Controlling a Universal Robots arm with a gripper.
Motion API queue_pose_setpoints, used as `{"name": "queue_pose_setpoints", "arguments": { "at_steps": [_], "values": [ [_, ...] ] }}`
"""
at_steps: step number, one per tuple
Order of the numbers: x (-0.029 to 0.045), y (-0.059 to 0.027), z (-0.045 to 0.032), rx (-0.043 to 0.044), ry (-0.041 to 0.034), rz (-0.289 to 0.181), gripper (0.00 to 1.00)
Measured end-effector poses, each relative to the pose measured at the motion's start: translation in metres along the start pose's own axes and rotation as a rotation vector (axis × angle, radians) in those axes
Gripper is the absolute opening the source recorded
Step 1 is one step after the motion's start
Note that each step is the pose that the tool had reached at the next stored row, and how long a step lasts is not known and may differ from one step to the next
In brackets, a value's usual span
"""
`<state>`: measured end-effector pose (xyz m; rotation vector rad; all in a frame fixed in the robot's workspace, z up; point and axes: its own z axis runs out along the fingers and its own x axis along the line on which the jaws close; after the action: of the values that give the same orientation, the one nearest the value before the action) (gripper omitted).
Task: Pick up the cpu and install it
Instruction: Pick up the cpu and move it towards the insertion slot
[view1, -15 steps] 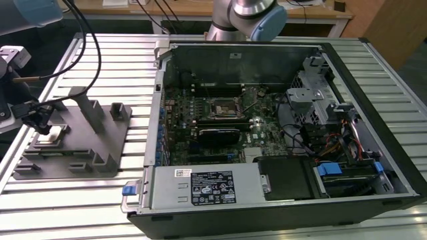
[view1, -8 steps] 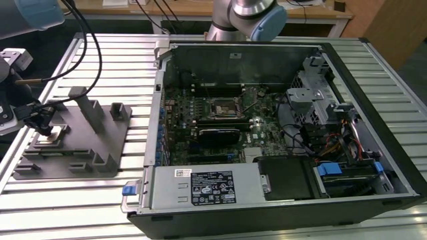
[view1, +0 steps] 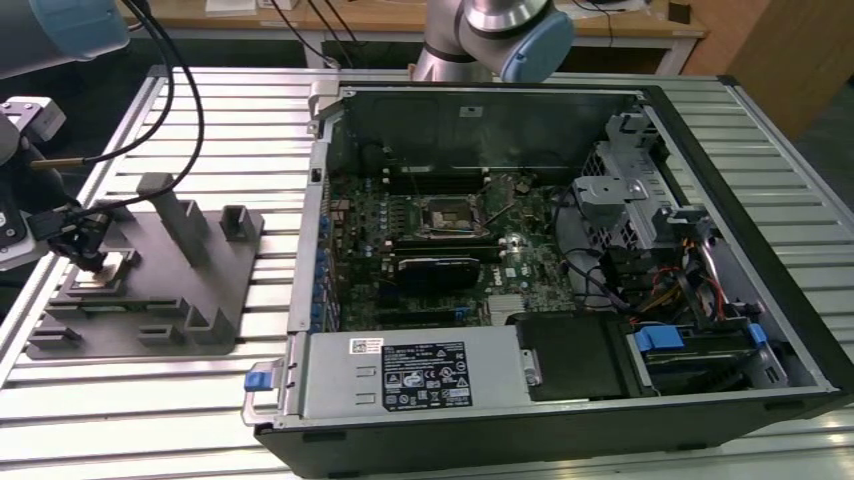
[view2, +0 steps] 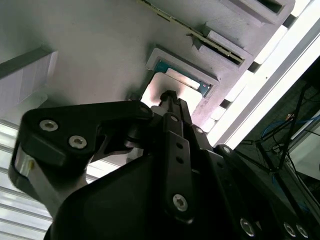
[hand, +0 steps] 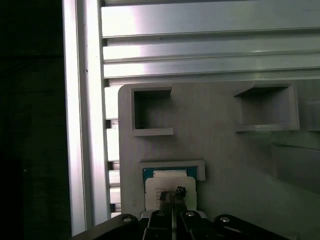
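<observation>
The cpu (hand: 155, 184) (view1: 107, 270) lies flat in a framed pocket of the grey fixture (view1: 200, 290), near the exterior view's left. The hand (hand: 172, 195) (view1: 91, 250) is poised right over its silver top, its fingers drawn narrow. The fixture rests on a slatted aluminium surface (view1: 160, 400), beside an opened computer case (view1: 481, 120). A wooden desk (view1: 400, 20) stands behind.

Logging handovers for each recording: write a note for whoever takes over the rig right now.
Gripper: directly over the cpu, at or just above its top; I cannot tell whether they touch.
Cpu: lies flat in its recess on the grey fixture, at the exterior view's left, outside the open computer case.
Done: no part of the pick or the install shows yet.
Left: the cpu is not lifted and not in the socket on the motherboard.
</observation>
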<state>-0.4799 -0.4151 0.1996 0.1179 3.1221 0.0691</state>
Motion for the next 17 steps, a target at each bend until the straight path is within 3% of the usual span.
{"name": "queue_pose_setpoints", "arguments": {
  "at_steps": [3,6,9,13,15,17],
  "values": [
    [0.0,0.0,0.0,0.0,0.0,0.0,0.23],
    [0.0,0.0,0.0,0.0,0.0,0.0,0.41],
    [0.0,0.0,0.0,0.0,0.0,0.0,0.47],
    [0.0,0.0,0.0,0.0001,0.0,0.0,0.65],
    [0.0,0.0,0.0007,-0.0002,-0.0007,0.0,0.65],
    [0.0,-0.0001,0.0027,-0.0008,-0.0062,-0.001,0.65]
  ]
}}
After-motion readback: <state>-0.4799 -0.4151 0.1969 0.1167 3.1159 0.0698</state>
